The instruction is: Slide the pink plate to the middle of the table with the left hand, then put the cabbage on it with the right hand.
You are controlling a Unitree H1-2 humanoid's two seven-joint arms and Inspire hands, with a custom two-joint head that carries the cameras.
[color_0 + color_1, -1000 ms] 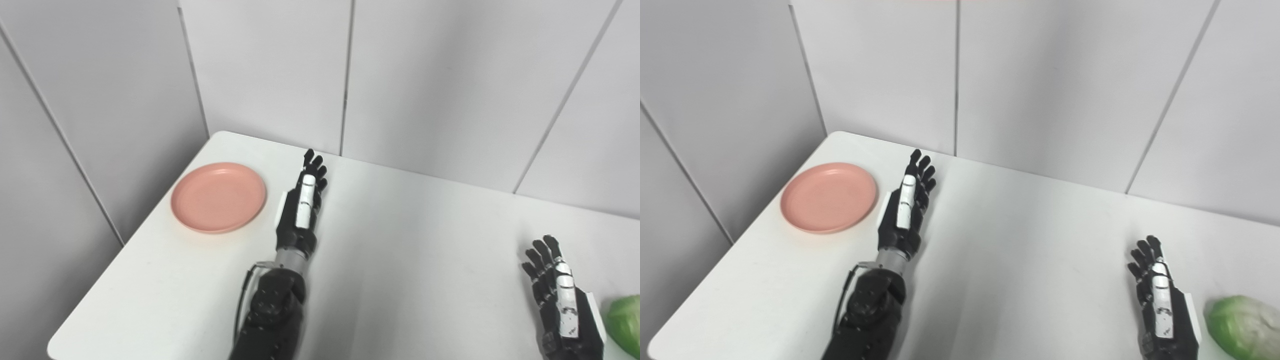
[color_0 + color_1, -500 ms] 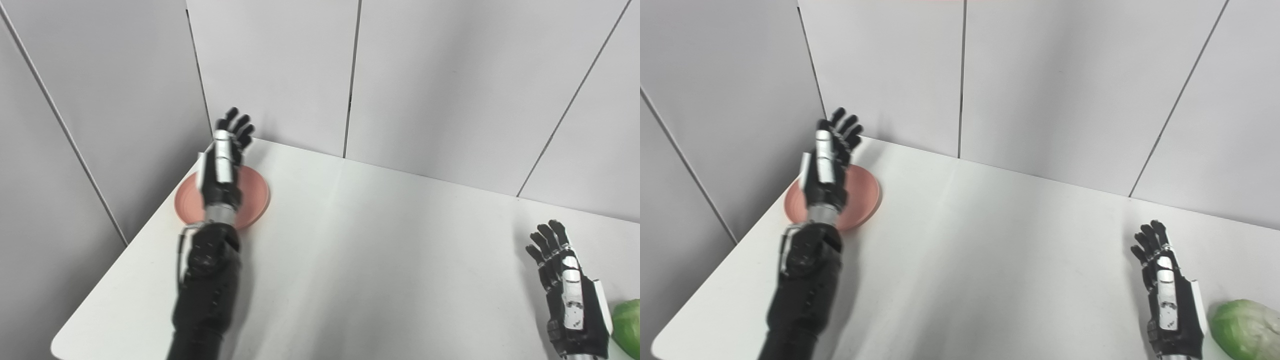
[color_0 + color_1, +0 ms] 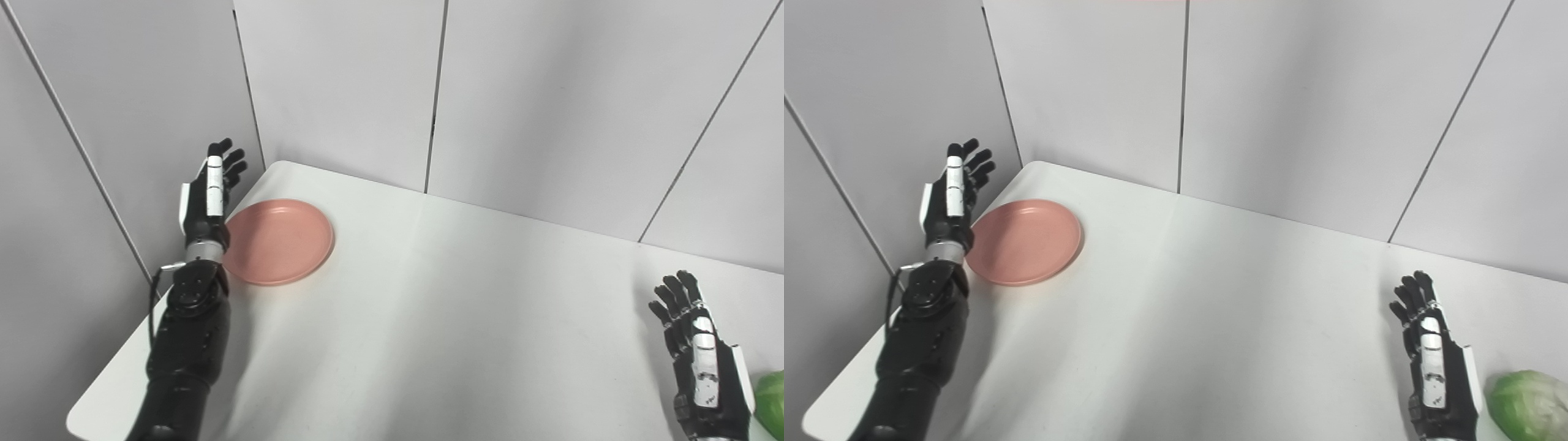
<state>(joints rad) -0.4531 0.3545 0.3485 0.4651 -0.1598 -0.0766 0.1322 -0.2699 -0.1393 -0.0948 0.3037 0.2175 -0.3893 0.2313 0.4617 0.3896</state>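
Observation:
The pink plate [image 3: 278, 241] lies flat near the table's far left corner. My left hand [image 3: 208, 193] is raised just left of the plate, at the table's left edge, open with fingers straight and holding nothing; it does not touch the plate. The green cabbage [image 3: 1525, 407] lies at the near right of the table, partly cut off by the picture's edge. My right hand [image 3: 1433, 367] is open and empty just left of the cabbage, fingers pointing up and away.
The white table [image 3: 441, 306] stands in a corner of grey wall panels [image 3: 343, 86], which run along its far side and left side. The left wall is close behind my left hand.
My left hand has swung from the plate's right side, over the plate, to its left side at the table edge. My right hand has barely moved. The camera has shifted slightly.

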